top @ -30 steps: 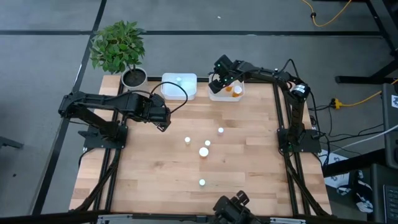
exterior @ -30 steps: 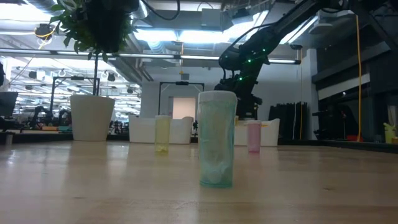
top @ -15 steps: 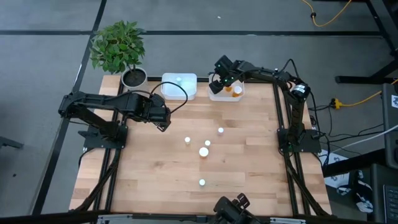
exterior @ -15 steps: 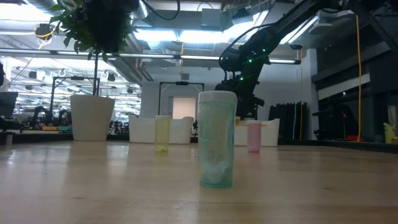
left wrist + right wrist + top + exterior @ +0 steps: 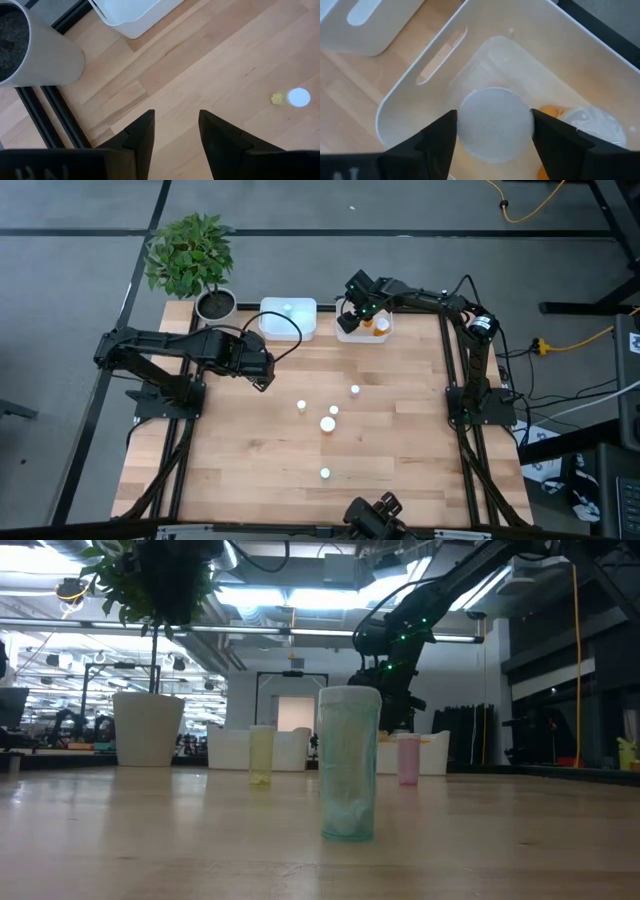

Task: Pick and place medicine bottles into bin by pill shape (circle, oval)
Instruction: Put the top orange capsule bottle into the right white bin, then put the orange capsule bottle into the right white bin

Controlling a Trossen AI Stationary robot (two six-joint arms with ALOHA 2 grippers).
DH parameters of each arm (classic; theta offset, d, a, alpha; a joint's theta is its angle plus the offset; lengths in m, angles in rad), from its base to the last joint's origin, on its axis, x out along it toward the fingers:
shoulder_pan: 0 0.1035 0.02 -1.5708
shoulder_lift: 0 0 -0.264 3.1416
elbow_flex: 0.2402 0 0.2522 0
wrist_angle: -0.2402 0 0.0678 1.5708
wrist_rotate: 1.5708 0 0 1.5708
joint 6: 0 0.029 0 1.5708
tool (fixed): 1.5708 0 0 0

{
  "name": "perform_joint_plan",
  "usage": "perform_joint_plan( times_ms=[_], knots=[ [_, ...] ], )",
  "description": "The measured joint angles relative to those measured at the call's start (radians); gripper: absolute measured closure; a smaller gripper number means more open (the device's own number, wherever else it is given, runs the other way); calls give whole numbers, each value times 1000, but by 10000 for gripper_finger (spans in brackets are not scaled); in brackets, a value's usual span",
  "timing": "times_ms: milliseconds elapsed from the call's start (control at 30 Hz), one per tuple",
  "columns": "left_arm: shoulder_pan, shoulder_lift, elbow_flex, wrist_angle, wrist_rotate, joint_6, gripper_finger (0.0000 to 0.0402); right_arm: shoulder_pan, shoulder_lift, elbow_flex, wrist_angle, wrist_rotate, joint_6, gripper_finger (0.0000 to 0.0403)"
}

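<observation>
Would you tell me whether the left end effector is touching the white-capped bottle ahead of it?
Apart. The left wrist view shows a stretch of bare tabletop between the left end effector and the white-capped bottle.

A robotics lab or industrial test space is indicated. A wooden table (image 5: 300,450) on a black metal frame (image 5: 462,380) is set on grey carpet, with cables (image 5: 540,205) trailed across it. Exposed ceiling ducts (image 5: 300,615), strip lighting and distant workbenches are seen beyond the table.
</observation>
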Motion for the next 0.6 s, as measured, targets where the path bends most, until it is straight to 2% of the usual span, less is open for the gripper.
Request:
perform_joint_plan(
  times_ms=[133, 433, 600],
  knots=[
    [0, 0, 0, 0, 0, 0, 255, 0, 0, 0, 0, 0, 1, 136],
    [0, 0, 0, 0, 0, 0, 255, -1, 0, 24, -6, 16, 13, 132],
    [0, 0, 0, 0, 0, 0, 255, -2, 0, 129, -147, -29, 26, 132]
  ],
)
